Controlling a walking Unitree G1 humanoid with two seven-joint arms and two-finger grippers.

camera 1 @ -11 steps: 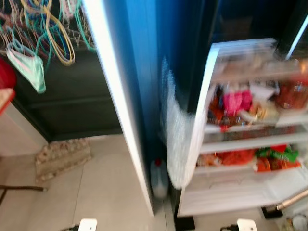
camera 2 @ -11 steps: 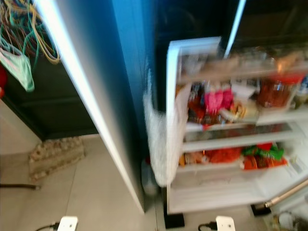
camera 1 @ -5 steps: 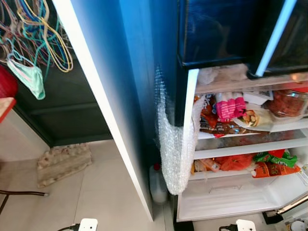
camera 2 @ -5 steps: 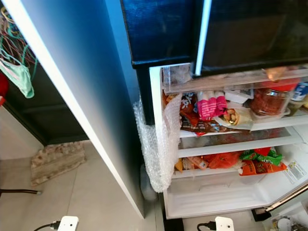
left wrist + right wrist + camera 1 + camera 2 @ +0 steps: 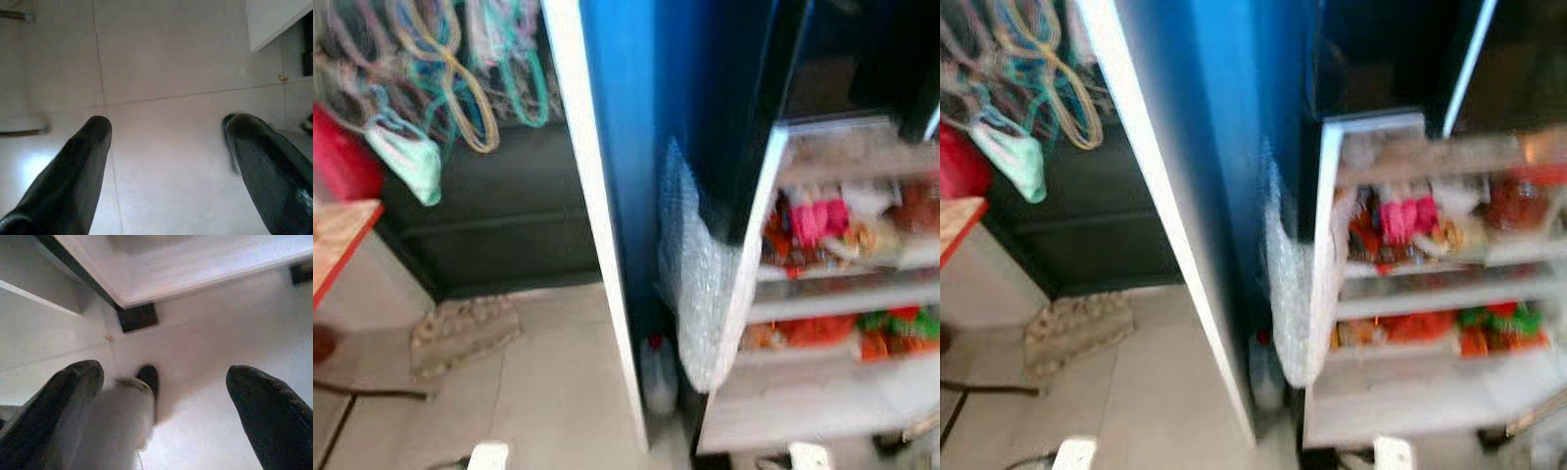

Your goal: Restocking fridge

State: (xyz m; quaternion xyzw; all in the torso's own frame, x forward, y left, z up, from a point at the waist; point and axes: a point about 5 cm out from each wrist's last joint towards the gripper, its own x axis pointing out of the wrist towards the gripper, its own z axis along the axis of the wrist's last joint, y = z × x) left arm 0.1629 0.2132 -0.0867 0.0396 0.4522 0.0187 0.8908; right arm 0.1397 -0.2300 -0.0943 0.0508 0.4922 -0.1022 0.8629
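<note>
The open fridge (image 5: 1430,294) stands ahead on the right, blurred. Its shelves hold a pink pack (image 5: 1400,217), a red-lidded jar (image 5: 1518,196) and orange and green packets (image 5: 1489,328). The bottom shelf (image 5: 1410,397) is bare white. A partition panel (image 5: 626,147) stands edge-on in the middle, blue with a white rim. Bubble wrap (image 5: 695,284) hangs on the fridge's left wall. My left gripper (image 5: 166,166) hangs open over pale floor tiles. My right gripper (image 5: 161,406) hangs open over the floor by the fridge's black foot (image 5: 138,317). Both hold nothing.
A small bottle (image 5: 658,377) stands on the floor between panel and fridge. A floor mat (image 5: 465,333) lies on the tiles at left, near a dark metal leg. Coloured hangers (image 5: 440,69) hang over a dark cabinet. A red-edged table (image 5: 337,245) juts in at far left.
The whole picture has shifted to the right and blurred, so the camera has moved. The fridge, its goods and the panel stand as before.
</note>
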